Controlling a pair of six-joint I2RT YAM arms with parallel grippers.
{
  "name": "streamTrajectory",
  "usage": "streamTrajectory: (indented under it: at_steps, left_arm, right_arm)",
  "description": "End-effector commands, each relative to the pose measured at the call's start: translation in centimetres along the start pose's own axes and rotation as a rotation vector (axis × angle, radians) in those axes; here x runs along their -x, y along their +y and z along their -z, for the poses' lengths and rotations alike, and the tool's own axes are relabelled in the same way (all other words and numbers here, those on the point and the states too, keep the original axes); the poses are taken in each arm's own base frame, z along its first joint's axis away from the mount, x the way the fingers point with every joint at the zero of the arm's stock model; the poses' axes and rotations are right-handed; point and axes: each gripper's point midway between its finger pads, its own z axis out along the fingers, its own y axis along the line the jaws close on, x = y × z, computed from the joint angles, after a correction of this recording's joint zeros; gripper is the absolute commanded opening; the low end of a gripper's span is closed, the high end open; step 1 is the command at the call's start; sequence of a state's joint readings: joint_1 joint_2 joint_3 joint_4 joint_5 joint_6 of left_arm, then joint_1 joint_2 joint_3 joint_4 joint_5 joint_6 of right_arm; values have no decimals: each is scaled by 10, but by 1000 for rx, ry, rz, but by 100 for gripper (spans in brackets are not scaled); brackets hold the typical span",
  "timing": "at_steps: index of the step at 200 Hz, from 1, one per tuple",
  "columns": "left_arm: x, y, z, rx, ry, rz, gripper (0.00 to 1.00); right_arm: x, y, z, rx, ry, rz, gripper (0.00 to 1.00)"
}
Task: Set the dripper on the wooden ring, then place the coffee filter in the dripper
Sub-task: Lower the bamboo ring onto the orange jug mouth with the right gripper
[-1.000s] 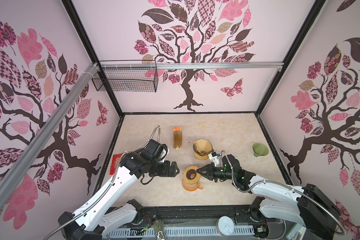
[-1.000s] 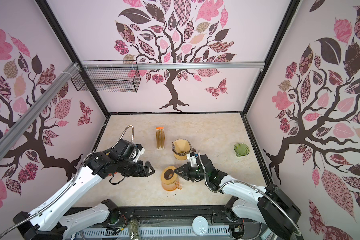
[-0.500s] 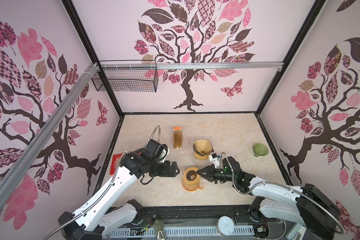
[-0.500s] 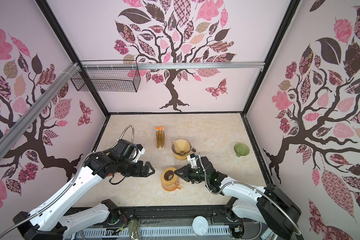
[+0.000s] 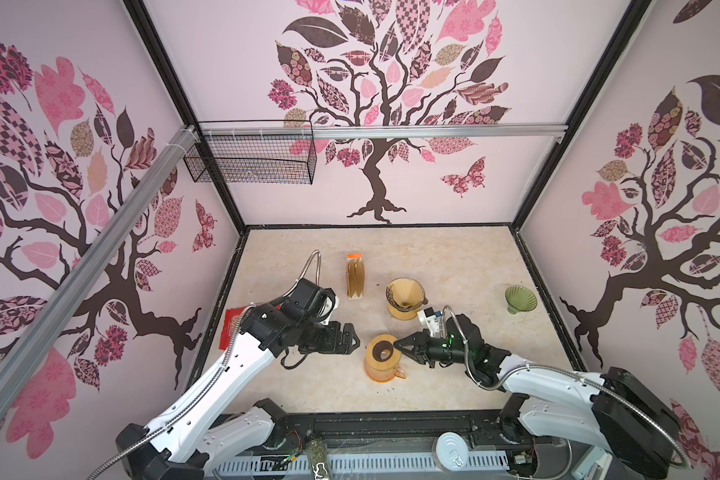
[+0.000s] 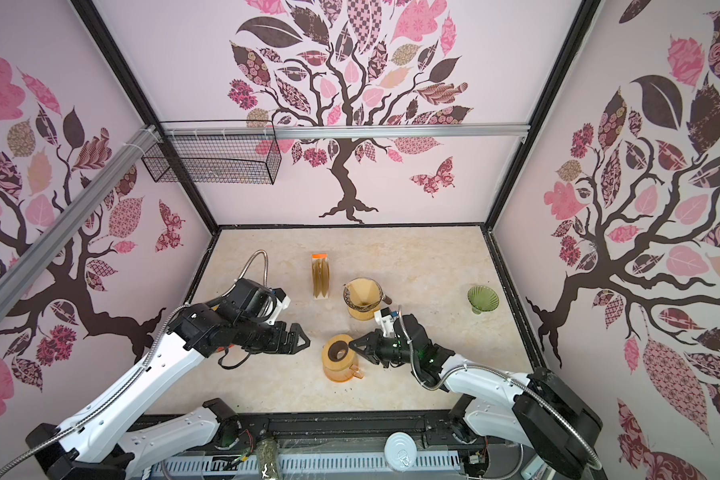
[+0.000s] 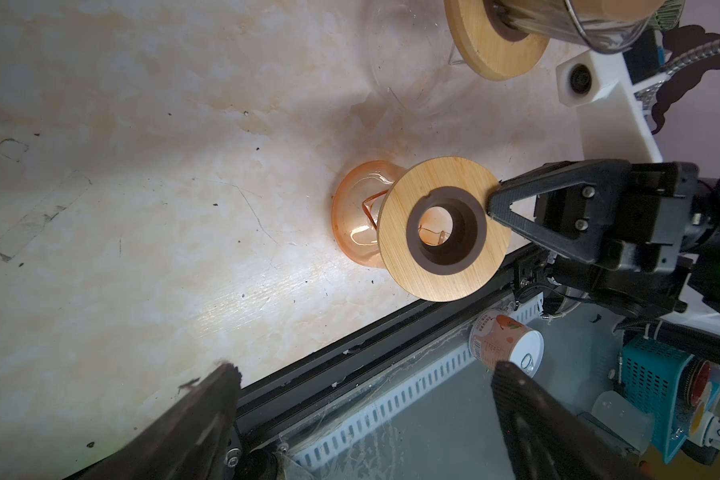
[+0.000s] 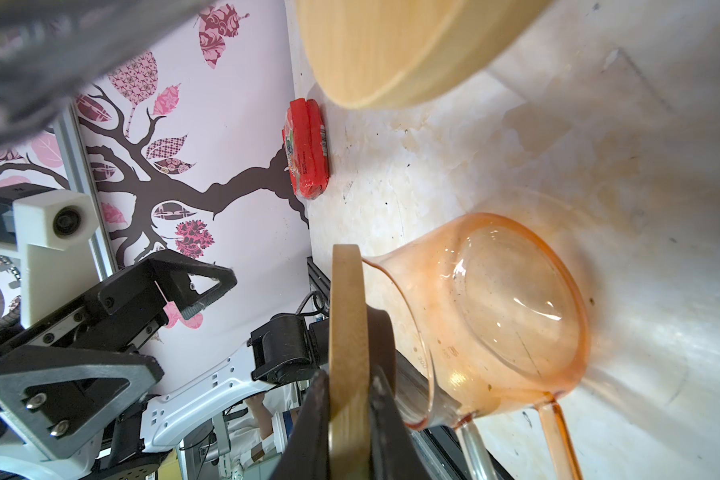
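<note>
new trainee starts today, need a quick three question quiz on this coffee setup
1. True or false: the left gripper is open.
2. What does the right gripper pinch? A) wooden ring B) green dripper C) red packet
3. Fill in: the wooden ring sits on top of the orange glass ____.

Key: 1 true; 2 A; 3 carafe
</note>
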State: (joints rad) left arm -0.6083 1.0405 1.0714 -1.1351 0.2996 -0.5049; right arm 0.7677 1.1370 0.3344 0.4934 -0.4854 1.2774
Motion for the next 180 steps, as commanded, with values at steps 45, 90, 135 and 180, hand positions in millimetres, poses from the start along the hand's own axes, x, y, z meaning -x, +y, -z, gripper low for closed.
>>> streamTrajectory:
  at_steps: [45, 90, 135, 180]
  left_arm:
    - [3, -1, 0, -10, -15, -4, 98]
    - [3, -1, 1, -11, -16, -4, 98]
    - [3, -2, 1, -14, -15, -3, 98]
    - [4, -3, 1, -17, -12, -4, 98]
  right_arm:
    - [0, -9, -2, -29, -6, -19, 11]
    - [-1, -12, -3, -39, -4, -23, 15]
    - [-1, -16, -2, -47, -7, -27, 20]
    - [-1, -15, -2, -45, -7, -24, 24]
